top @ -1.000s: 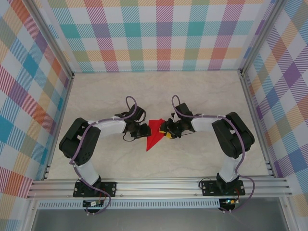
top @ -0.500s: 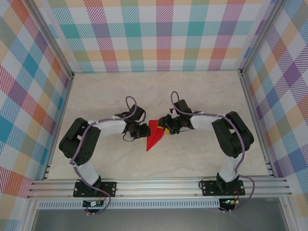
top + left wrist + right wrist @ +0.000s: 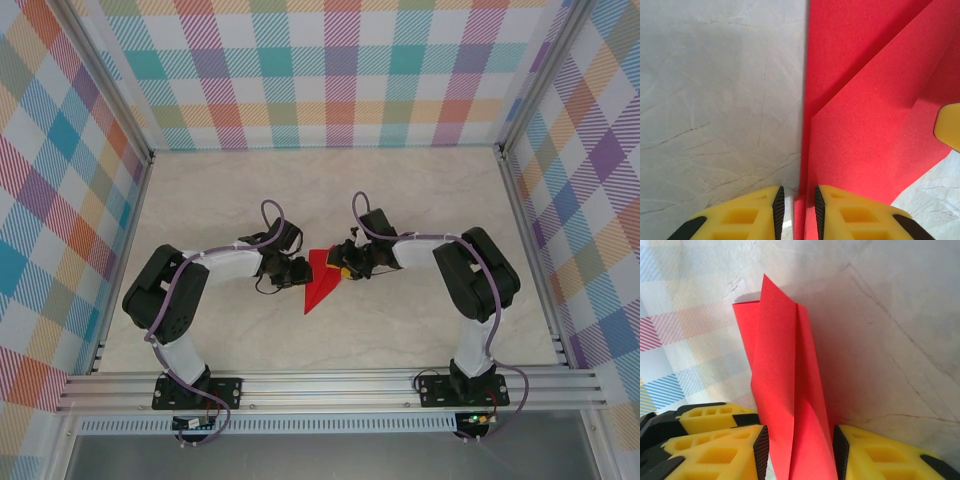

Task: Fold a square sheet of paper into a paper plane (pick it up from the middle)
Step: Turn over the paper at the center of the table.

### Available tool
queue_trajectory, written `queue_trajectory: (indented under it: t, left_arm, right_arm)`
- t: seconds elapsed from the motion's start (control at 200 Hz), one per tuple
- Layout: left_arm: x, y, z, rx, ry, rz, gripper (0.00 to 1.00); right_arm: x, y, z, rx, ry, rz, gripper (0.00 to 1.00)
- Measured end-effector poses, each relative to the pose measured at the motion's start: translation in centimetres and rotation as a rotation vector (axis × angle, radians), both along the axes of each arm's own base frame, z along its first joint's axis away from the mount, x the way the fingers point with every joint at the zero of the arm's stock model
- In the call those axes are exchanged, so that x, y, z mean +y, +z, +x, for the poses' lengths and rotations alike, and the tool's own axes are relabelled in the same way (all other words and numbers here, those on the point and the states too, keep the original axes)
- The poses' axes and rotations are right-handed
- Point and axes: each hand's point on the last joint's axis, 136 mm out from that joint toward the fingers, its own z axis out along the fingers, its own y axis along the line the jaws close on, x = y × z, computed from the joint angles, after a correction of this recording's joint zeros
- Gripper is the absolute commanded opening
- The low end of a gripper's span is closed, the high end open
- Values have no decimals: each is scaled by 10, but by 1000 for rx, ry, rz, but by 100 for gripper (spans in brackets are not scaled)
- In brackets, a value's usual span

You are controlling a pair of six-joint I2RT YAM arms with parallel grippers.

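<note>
The red sheet of paper (image 3: 318, 288) lies mid-table, folded into a narrow pointed plane shape with its tip toward the near edge. My left gripper (image 3: 303, 272) is at its left side. In the left wrist view, a raised edge of the paper (image 3: 865, 100) runs into the narrow gap of the left gripper (image 3: 799, 212), with bare table showing beside one pad. My right gripper (image 3: 347, 268) is at the paper's right side. There the folded layers of the paper (image 3: 785, 390) stand up and fill the right gripper (image 3: 800, 455) from pad to pad.
Plaid walls and aluminium rails (image 3: 330, 385) enclose the marble table (image 3: 420, 200). A yellow finger (image 3: 949, 125) of the right gripper shows at the paper's far side. The left gripper's yellow fingers (image 3: 707, 414) sit close beside the right gripper.
My right gripper has shifted a little left and away from the near edge, closer over the paper's wide end. The left arm and the paper's tip have stayed put.
</note>
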Motion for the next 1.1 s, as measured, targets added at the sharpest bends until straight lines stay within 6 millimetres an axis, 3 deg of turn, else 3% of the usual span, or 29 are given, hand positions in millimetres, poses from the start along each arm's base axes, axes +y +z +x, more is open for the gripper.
queue_trajectory:
  t: [0.14,1.1]
  left_arm:
    - [0,1,0,0,0,-2,26]
    - [4,4,0,-19,45,7,22]
  right_arm:
    - [0,1,-9,12,11,15,40]
    - [4,-2,-14,33,8,-46,40]
